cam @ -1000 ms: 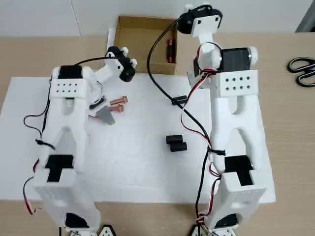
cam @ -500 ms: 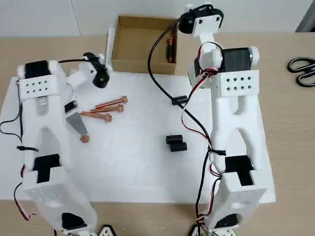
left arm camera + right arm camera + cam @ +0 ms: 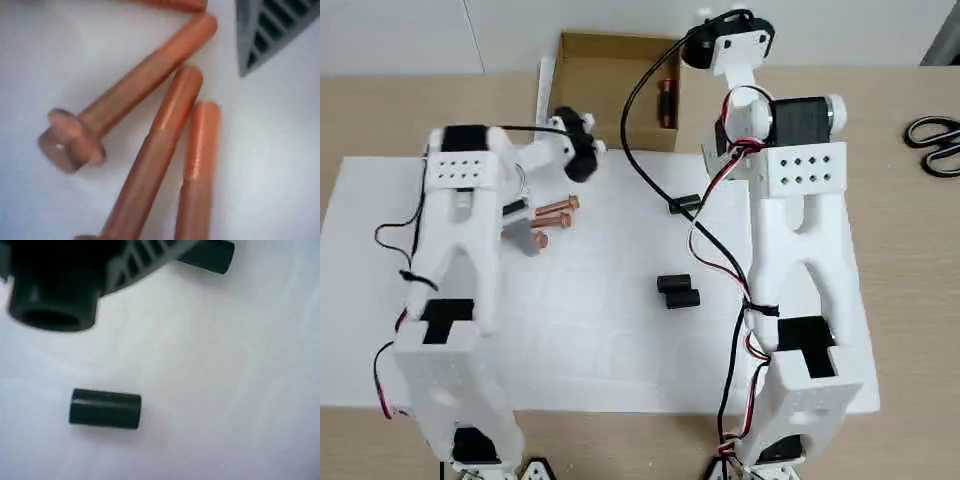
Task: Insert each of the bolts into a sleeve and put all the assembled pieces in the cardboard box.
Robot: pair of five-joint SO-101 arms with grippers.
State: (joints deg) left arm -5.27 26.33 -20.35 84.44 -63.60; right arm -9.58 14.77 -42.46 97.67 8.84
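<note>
Starting at the left of the white foam board (image 3: pixel 600 340) lying on the wooden tabletop (image 3: pixel 910 250). Finding the left end effector (image 3: pixel 523 224) hanging in front of and to the left of the brown cardboard box (image 3: pixel 600 90), spread apart and gripping nothing. Seeing copper-coloured metal bolts (image 3: pixel 557 206) lying loose on the board just beside it, near the box's left front corner. Noting them close together in the left wrist view, some touching, with a grey ribbed jaw beside their plain ends.

Moving on to the box itself, sitting at the board's far edge. Spotting one assembled bolt-and-sleeve piece (image 3: pixel 666 100) resting inside against the right wall.

Passing two black cylindrical sleeves (image 3: pixel 677 290) lying side by side and touching, well in front of the box below its right wall.

Reaching the right arm (image 3: pixel 790 180), rising just beside the box's right side. Catching the right end effector (image 3: pixel 125 267) in its wrist view, with a black tube end (image 3: pixel 50 312) right against it. Being unable to tell whether it is spread, closed or gripping.

Ending at black-handled scissors (image 3: pixel 935 140) lying on bare tabletop, well to the right of the box.
</note>
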